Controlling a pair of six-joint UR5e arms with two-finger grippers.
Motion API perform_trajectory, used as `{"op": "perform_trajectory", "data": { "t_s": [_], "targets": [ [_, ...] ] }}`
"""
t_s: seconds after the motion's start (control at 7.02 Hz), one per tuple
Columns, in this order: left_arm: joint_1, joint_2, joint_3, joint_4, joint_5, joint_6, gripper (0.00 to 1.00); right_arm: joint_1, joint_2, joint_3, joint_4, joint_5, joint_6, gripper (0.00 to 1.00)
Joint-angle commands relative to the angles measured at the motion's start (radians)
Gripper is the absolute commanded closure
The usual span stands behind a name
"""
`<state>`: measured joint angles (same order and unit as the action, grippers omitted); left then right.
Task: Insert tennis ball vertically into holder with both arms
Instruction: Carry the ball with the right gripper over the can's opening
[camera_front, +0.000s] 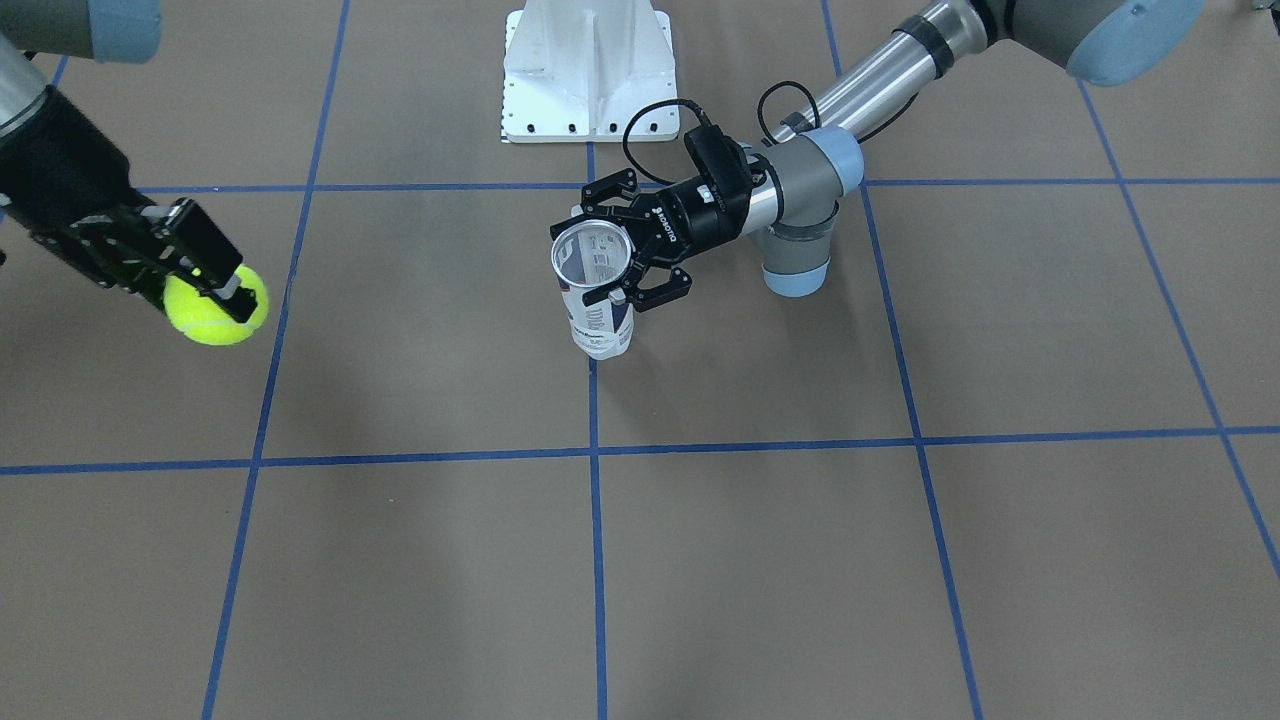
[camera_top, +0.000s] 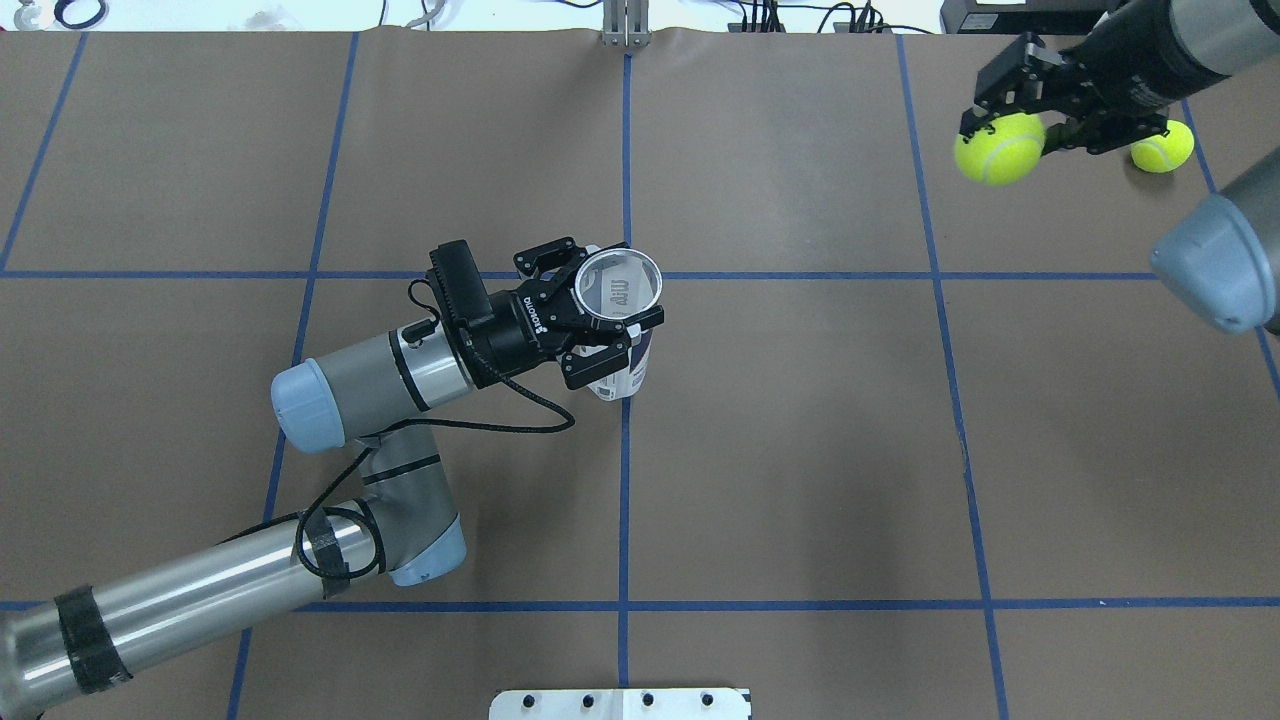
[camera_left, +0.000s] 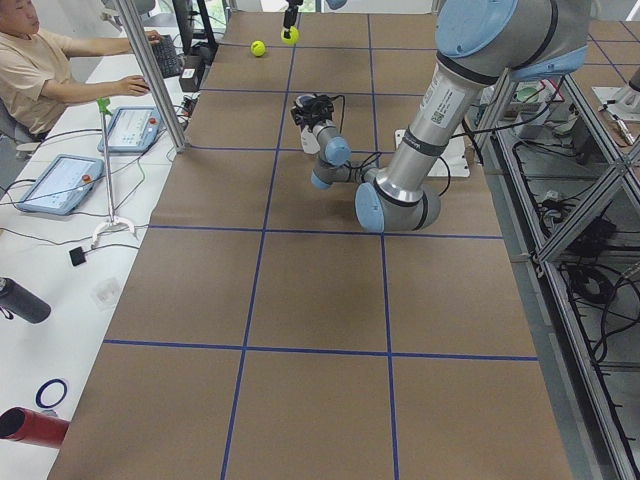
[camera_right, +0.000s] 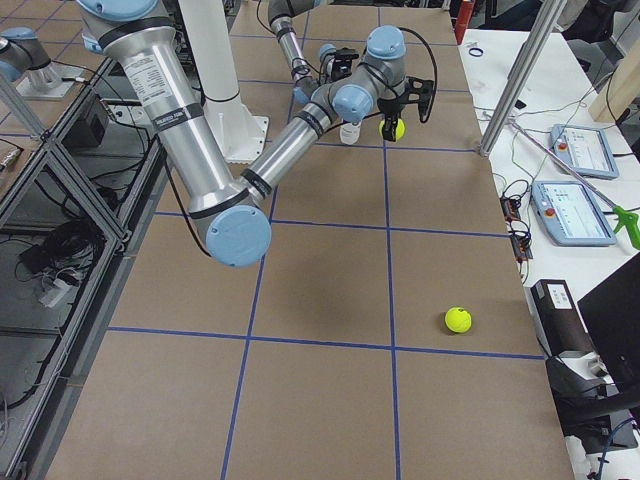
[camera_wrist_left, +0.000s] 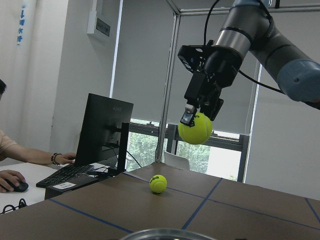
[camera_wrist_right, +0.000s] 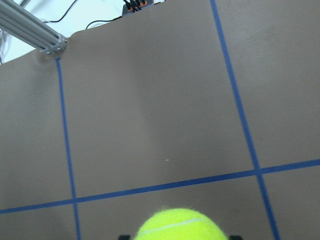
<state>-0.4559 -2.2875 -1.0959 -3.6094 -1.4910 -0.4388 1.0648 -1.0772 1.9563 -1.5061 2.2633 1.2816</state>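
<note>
Holding noted at both tools: holder (camera_top: 625, 378) in left tool (camera_top: 615, 300), tennis ball (camera_top: 998, 150) in right tool (camera_top: 1005, 135), the two well apart.
Left tool is closed around the holder's upper part, a finger on each side just under the metal rim. The holder is held upright, open mouth up, over the blue centre line of the table (camera_top: 800, 450). The tennis ball is clamped between the right tool's fingers, raised above the table. A second ball (camera_top: 1162, 146) is seen lying on the table near it.
</note>
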Motion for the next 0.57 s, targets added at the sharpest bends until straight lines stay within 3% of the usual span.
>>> {"op": "perform_trajectory", "data": {
  "t_s": [0.0,0.28,0.43],
  "targets": [
    [0.002,-0.003,0.001,0.0,0.0,0.0,0.25,-0.104,0.121,0.019,-0.058,-0.06,0.197,1.0],
    [0.005,-0.004,-0.001,0.0,0.0,0.0,0.25,-0.228,0.264,0.023,-0.233,-0.181,0.24,1.0],
    [0.009,-0.004,-0.001,0.0,0.0,0.0,0.25,-0.274,0.287,0.021,-0.246,-0.227,0.273,1.0]
  ]
}}
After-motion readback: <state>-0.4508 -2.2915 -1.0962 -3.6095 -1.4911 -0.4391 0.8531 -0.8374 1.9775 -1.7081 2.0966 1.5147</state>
